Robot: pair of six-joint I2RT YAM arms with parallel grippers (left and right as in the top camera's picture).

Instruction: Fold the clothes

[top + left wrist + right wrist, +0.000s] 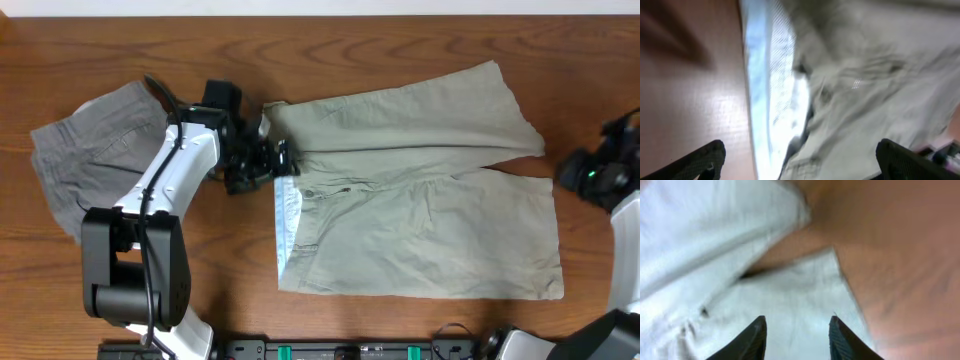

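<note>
While shorts (420,190) lie flat, left tool (281,160) sits spread at their 9 o'clock edge; right tool (797,323), parted, empty, at 3 o'clock.

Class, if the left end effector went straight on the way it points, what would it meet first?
Most likely the khaki shorts, at the striped waistband lining right before the left end effector; blur hides depth.

Far edge: bare table (400,40), open for passing.
Left side: blocked by grey shorts (85,150) and left arm (175,170).
Centre: covered by khaki shorts (420,220), lying flat.
</note>
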